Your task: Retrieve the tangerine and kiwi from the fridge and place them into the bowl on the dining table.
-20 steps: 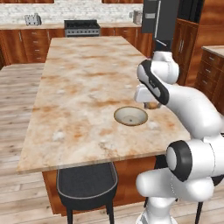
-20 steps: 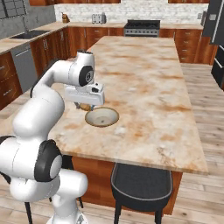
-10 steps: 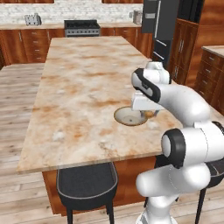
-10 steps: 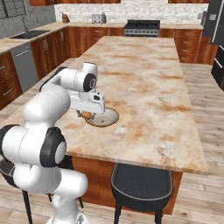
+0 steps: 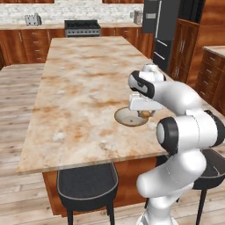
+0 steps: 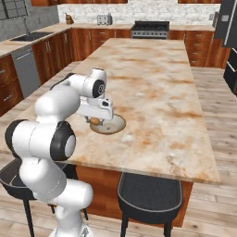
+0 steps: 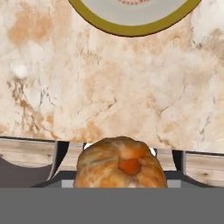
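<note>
The gripper (image 5: 146,113) is held low over the near right edge of the dining table (image 5: 83,83), at the bowl's right rim as seen in the left base view. The tangerine (image 7: 121,162) is clamped between the partly closed jaws; it is seen as an orange-brown ball at the bottom of the hand view and as a small orange spot under the hand in both base views. The bowl (image 5: 128,117) sits on the stone top near the near edge, just beside the gripper and partly covered by the hand; in the hand view its olive rim (image 7: 131,28) is cut by the top edge, with bare marbled top between rim and fruit. The tangerine is just outside the bowl's rim. Two dark stools (image 5: 87,185) are tucked under the near edge; neither is directly below the bowl. The fridge (image 5: 160,26) stands past the far right corner of the table, upper doors open. A range (image 5: 82,27) and a toaster (image 5: 32,19) sit along the back wall counter, well apart from the work area. The table top around the bowl is otherwise unobstructed.
</note>
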